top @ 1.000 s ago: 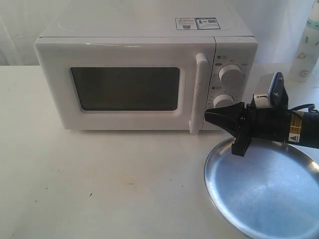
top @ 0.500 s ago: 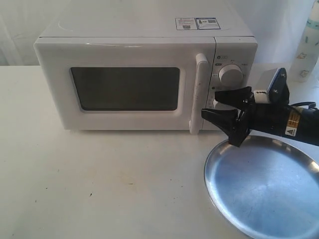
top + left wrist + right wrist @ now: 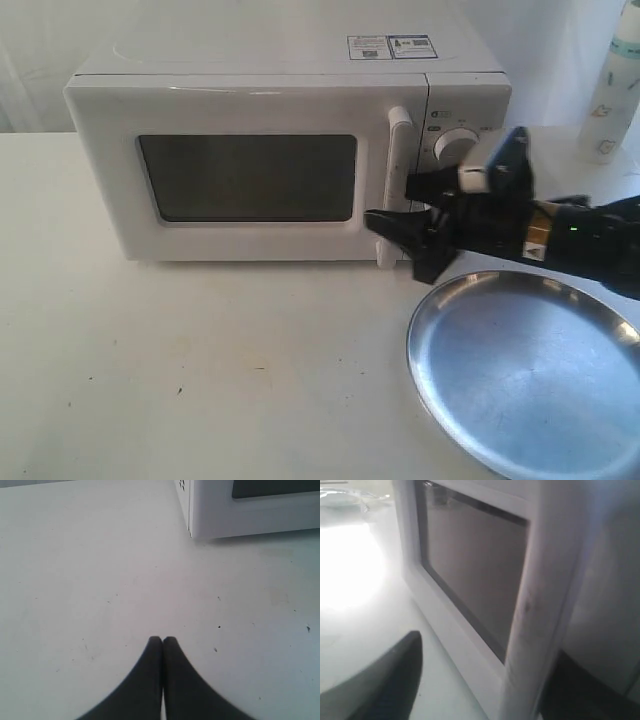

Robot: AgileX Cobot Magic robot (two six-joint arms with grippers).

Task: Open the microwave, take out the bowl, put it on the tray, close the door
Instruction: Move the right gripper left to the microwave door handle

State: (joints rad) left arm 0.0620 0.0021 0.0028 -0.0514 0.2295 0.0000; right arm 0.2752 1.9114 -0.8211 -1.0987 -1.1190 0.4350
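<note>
The white microwave [image 3: 270, 150] stands at the back of the table with its door [image 3: 250, 175] closed. My right gripper [image 3: 398, 205] is open and straddles the lower part of the door's vertical bar handle [image 3: 396, 160]. In the right wrist view the handle [image 3: 540, 605] runs between the two dark fingers [image 3: 380, 680], close to the far one, with a wide gap to the near one. The silver tray [image 3: 520, 370] lies at the front right, below that arm. The left gripper [image 3: 162, 641] is shut and holds nothing, well above the table, away from the microwave. The bowl is hidden.
A pale bottle [image 3: 612, 90] stands at the back right, beside the microwave. The two dials [image 3: 455, 145] sit just behind my right gripper. Bare white tabletop [image 3: 200, 360] spreads in front of the microwave.
The right gripper opened wider and moved left from above the tray's rim to the door handle, which now sits between its fingers. The microwave shifted very slightly left.
</note>
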